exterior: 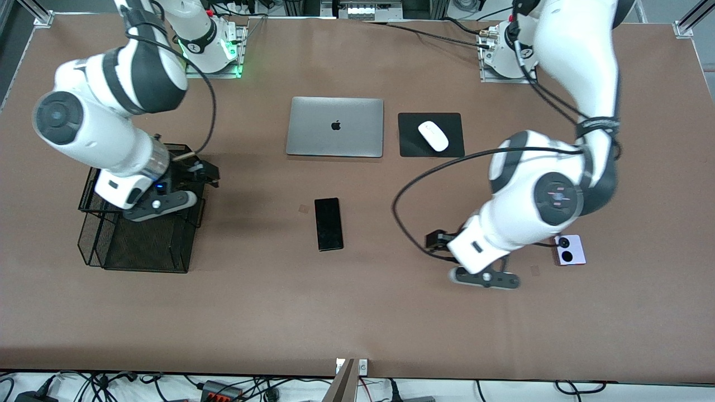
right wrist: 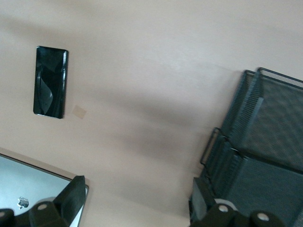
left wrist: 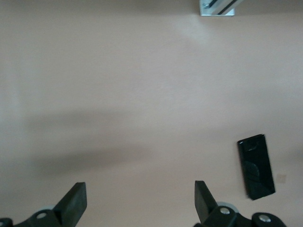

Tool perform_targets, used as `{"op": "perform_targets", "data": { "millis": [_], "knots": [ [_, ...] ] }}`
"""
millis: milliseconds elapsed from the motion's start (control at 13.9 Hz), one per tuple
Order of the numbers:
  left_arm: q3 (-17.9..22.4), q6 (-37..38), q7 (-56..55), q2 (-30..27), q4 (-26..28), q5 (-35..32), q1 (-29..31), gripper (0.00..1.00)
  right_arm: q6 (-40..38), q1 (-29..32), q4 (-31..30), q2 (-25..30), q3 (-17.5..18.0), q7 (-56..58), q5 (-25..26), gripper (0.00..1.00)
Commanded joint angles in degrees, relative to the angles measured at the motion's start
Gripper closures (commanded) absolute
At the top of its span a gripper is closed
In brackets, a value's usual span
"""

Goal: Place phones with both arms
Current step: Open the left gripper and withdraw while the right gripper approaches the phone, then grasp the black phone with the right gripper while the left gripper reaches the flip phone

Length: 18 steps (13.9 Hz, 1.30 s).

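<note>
Right gripper (exterior: 195,181) is hanging over the black mesh basket (exterior: 139,245) at the right arm's end of the table, jaws spread wide and holding nothing. Left gripper (exterior: 447,254) is hovering over bare table (exterior: 357,324) toward the left arm's end, jaws likewise wide and empty, with the lavender-white phone (exterior: 570,249) lying flat just beside that arm. The long black phone (exterior: 328,224) is lying flat mid-table, nearer the front camera than the closed silver laptop (exterior: 335,127) and the white mouse (exterior: 433,135) sitting on its black pad (exterior: 410,144).
</note>
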State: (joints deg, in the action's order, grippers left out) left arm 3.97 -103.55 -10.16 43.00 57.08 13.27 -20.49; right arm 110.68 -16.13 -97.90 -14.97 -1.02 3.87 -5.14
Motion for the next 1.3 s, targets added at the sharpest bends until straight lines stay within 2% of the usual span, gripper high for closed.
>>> {"op": "perform_targets", "data": {
  "millis": [0, 216, 433, 649, 866, 1010, 1227],
  "knots": [
    [-0.9, -0.1, 6.6, -7.0, 10.6, -3.0, 3.8, 0.0, 2.6, -2.8, 3.8, -5.2, -0.4, 0.1, -0.3, 0.0],
    [-0.7, -0.8, 15.0, -12.2, 18.6, -4.2, 7.1, 0.0, 2.8, -8.2, 12.6, -14.3, -0.4, -0.1, -1.1, 0.0],
    [-0.3, -2.2, 20.3, -15.1, 24.3, -7.6, 9.4, 0.0, 3.5, -12.1, 18.2, -20.3, -0.6, -6.5, -0.5, 0.0],
    [-0.4, -13.6, 27.0, -19.0, 36.2, -8.3, 11.8, 0.0, 10.9, -15.2, 19.2, -24.8, -0.6, -12.7, -0.6, 0.0],
    [-0.5, -21.4, 34.6, -21.0, 44.4, -8.3, 13.4, 0.0, 14.6, -18.7, 19.2, -28.2, -1.0, -18.4, 0.6, 0.0],
    [-0.9, -26.3, 38.8, -21.7, 49.0, -8.0, 15.1, 0.0, 14.7, -19.1, 19.3, -29.8, -0.9, -22.0, 2.0, 0.0],
    [-1.2, -28.7, 44.5, -22.3, 52.8, -7.9, 18.1, 0.0, 15.9, -20.8, 19.9, -32.7, -1.1, -24.1, 2.3, 0.0]
  ]
}}
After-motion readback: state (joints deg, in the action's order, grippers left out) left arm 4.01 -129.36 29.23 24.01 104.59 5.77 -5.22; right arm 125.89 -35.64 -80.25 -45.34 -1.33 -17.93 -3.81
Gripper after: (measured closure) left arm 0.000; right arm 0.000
